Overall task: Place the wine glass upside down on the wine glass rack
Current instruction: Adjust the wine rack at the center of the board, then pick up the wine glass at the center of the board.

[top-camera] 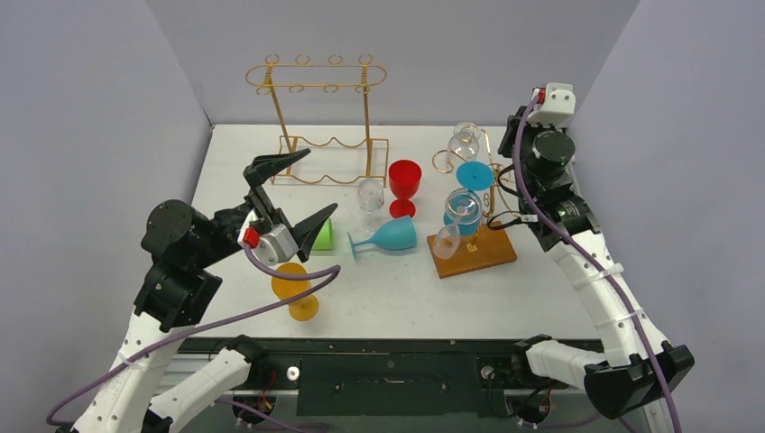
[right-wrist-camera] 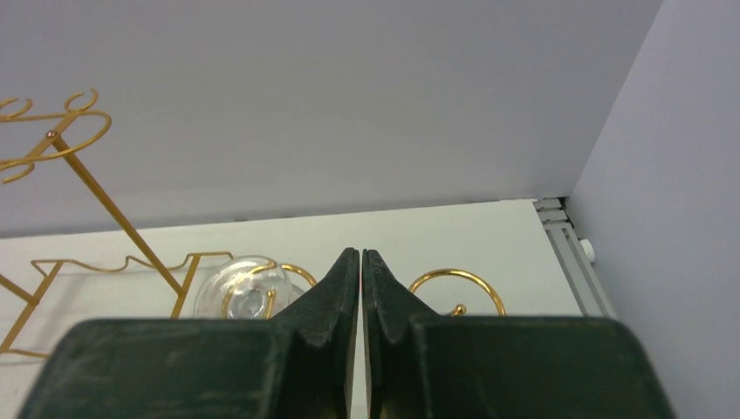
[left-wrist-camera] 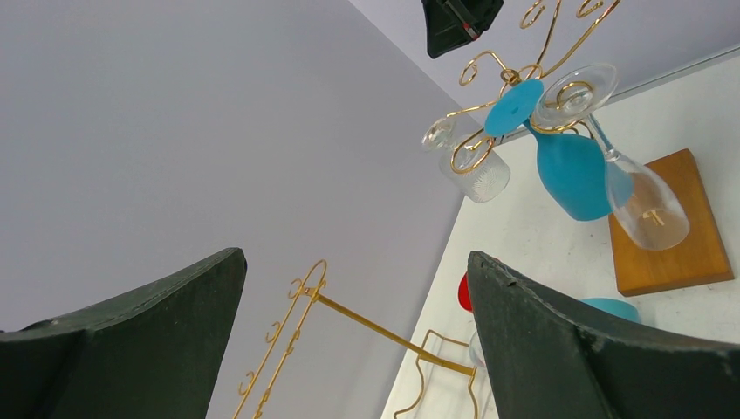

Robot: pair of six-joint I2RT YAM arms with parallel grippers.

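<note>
A gold wine glass rack on a wooden base stands right of centre, with two clear glasses and a blue glass hanging upside down on it. It also shows in the left wrist view. A teal glass lies on its side next to the base. My left gripper is open and empty, raised left of the teal glass. My right gripper is shut and empty above the rack's back, between a clear glass foot and an empty gold ring.
A tall gold rack stands at the back. A red glass and a small clear glass stand upright mid-table. A green glass lies behind the left gripper. A yellow glass stands near the front.
</note>
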